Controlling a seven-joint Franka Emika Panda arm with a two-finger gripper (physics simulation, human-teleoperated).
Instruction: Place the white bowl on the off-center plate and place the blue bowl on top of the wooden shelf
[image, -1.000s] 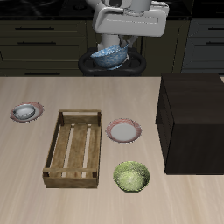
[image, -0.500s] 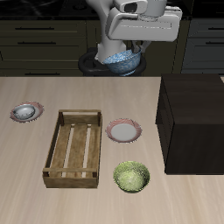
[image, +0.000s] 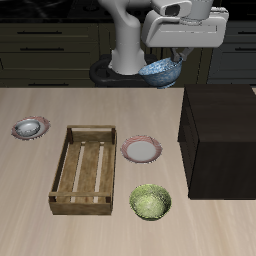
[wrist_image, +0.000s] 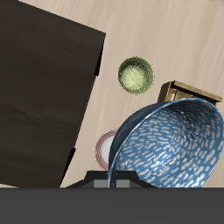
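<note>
Blue bowl (image: 160, 70) held aloft, clamped at its rim by the gripper (image: 168, 62) fingers. Over the last second the arm has swung it from above the surface's far middle toward the wooden shelf (image: 222, 135); the bowl now tilts, near the shelf's far corner but not yet over its top. White bowl (image: 29, 127) sits on the off-center plate (image: 17, 131). Judgement: first placement done; carry continues, lowering onto shelf next.

Probably a simulated kitchen: dark drawer cabinets (image: 50, 45) behind a pale wooden table (image: 30, 190) with tableware.
</note>
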